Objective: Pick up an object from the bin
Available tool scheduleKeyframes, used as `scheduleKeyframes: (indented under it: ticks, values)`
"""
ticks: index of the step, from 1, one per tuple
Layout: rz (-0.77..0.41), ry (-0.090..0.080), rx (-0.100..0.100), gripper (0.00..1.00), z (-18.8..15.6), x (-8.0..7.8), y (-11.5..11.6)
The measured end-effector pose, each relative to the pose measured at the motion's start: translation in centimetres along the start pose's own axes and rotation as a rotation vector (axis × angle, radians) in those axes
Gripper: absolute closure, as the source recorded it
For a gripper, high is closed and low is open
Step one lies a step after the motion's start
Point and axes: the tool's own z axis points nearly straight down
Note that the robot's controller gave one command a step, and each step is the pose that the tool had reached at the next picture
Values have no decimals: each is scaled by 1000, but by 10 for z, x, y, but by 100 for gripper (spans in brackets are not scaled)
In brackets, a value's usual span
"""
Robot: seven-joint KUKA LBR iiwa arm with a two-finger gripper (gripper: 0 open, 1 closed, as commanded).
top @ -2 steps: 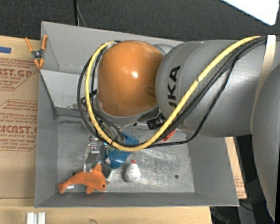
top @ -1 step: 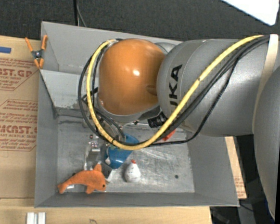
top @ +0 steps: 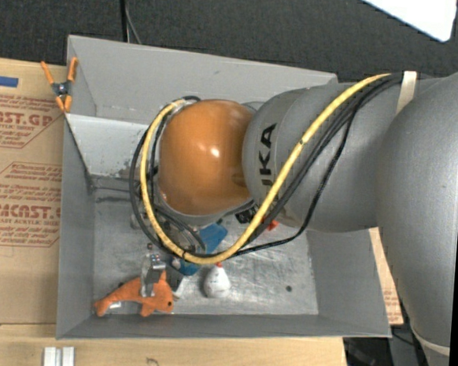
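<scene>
One grey bin [top: 127,75]. One big grey robot arm [top: 349,164], with one round orange cover [top: 199,156]. One orange toy [top: 135,299], shaped a bit like a fish, by the near wall. One small white lump [top: 215,283] near it. One blue thing [top: 212,235], half hidden under the arm.

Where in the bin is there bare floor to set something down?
Bare floor lies right of the white lump, toward the right wall of the bin, and along its left wall. The front is crowded: gripper, orange toy and blue piece sit close together.
</scene>
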Motion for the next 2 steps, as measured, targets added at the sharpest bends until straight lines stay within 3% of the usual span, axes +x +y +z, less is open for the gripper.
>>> scheduleKeyframes:
  ticks: [1, 2]
  values:
    - [-236, 3, 0, 0, 27, 18, -31]
    - [-339, 4, 0, 0, 47, 20, -25]
